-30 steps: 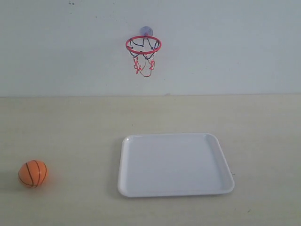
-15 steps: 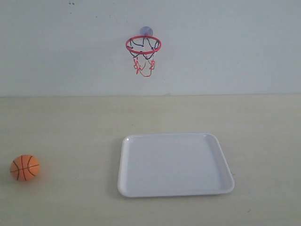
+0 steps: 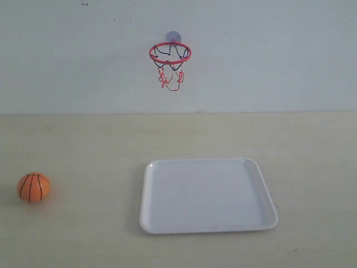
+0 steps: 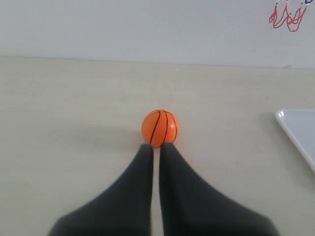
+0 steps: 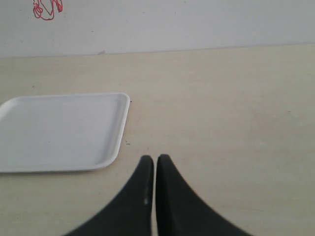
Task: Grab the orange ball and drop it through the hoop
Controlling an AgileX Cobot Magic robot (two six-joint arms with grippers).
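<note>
The orange ball (image 3: pixel 33 187) lies on the beige table at the far left, apart from the tray. In the left wrist view the orange ball (image 4: pixel 160 128) sits just beyond the tips of my left gripper (image 4: pixel 156 146), whose black fingers are shut with nothing between them. The hoop (image 3: pixel 169 53), a red ring with black-and-red net, hangs on the white wall above the tray; only net strings (image 4: pixel 287 17) show at the left wrist view's edge. My right gripper (image 5: pixel 155 158) is shut and empty over bare table beside the tray. Neither gripper appears in the exterior view.
A white tray (image 3: pixel 207 224) lies empty on the table below the hoop; its rim (image 5: pixel 120 140) is near the right gripper and its corner (image 4: pixel 295 132) shows in the left wrist view. The white wall backs the table.
The ball has rolled: first left along the table, then a little away from the front edge and slightly right. Tray and hoop are unmoved.
</note>
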